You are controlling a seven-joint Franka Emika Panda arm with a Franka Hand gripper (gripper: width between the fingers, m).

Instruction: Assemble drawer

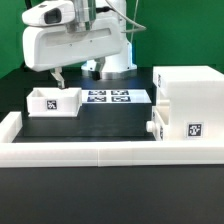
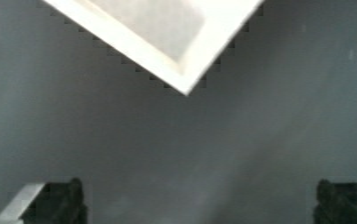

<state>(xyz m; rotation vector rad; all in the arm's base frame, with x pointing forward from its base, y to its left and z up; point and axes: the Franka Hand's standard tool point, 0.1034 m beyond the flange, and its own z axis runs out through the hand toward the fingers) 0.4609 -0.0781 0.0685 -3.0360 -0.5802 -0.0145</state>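
Observation:
The tall white drawer housing (image 1: 188, 100) stands at the exterior view's right with a square tag on its front. A small tray with a knob (image 1: 153, 127) sits partly in its lower opening. A second small white tray (image 1: 52, 101) with a tag lies on the dark table at the exterior view's left. My gripper (image 1: 58, 77) hangs just above and behind that tray, open and empty. In the wrist view, a white tray corner (image 2: 166, 35) shows ahead of the open gripper (image 2: 203, 203). Both dark fingertips (image 2: 59, 200) are wide apart with only the table between them.
The marker board (image 1: 108, 97) lies flat between the loose tray and the housing. A long low white border wall (image 1: 90, 150) runs along the front and turns up the exterior view's left side. The robot base (image 1: 110, 62) stands behind.

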